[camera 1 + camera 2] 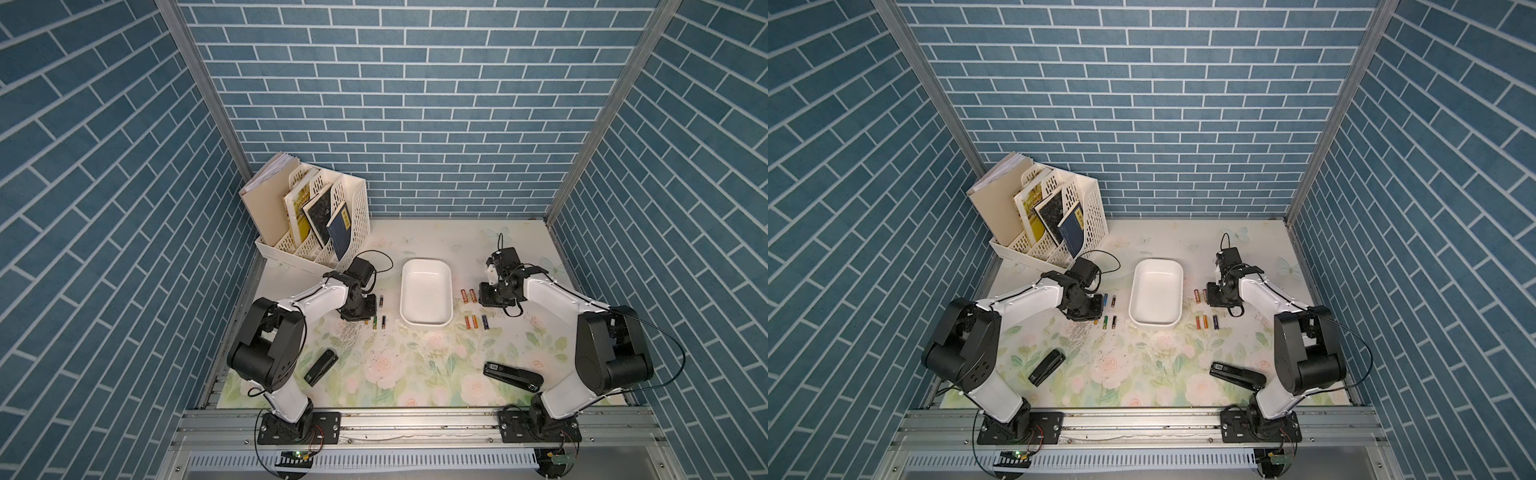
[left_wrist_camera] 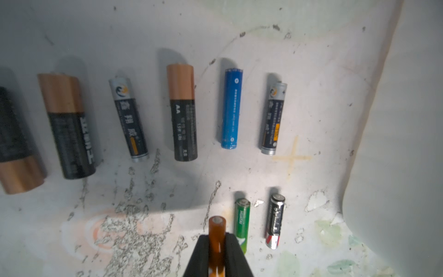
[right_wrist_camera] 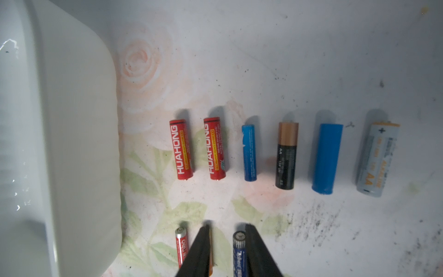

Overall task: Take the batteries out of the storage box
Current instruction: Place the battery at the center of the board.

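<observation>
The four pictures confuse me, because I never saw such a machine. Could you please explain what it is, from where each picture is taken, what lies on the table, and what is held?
It is a robot with two arms. Both top views look down on everything; each wrist view comes from a camera on one arm. The white storage box is empty. The batteries lie in rows on the table, on either side of it. Two black staplers and a file rack with books are there too. The left end effector is shut on an orange battery. The right end effector is open and holds nothing.
</observation>
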